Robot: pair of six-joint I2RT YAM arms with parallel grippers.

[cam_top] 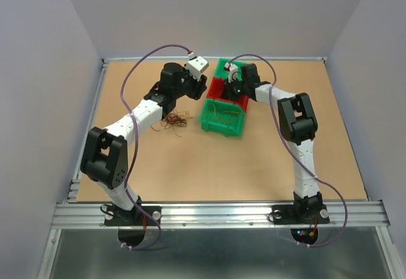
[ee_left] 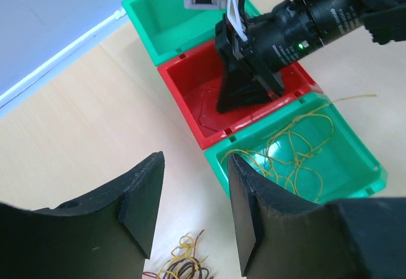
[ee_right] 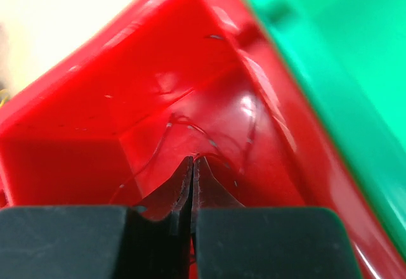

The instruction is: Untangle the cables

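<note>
Tan table (cam_top: pixel 254 171), grey walls. Bins in row: far green bin (ee_left: pixel 158 12), red bin (ee_left: pixel 190 95), near green bin (ee_left: pixel 355 165). Right gripper (ee_right: pixel 192 163) down inside red bin, jaws pressed together; thin red cable strands (ee_right: pixel 190 123) lie round tips, pinch on them not confirmable. Left gripper (ee_left: pixel 193 165) spread, empty, above tangled cable clump (ee_left: pixel 181 263) on table beside near green bin. Yellow cables (ee_left: pixel 298 146) inside that bin.

Tangled cables (cam_top: pixel 176 122) on table (cam_top: pixel 254 171); right end effector (cam_top: pixel 230 91) inside red bin (cam_top: pixel 215 89).
</note>
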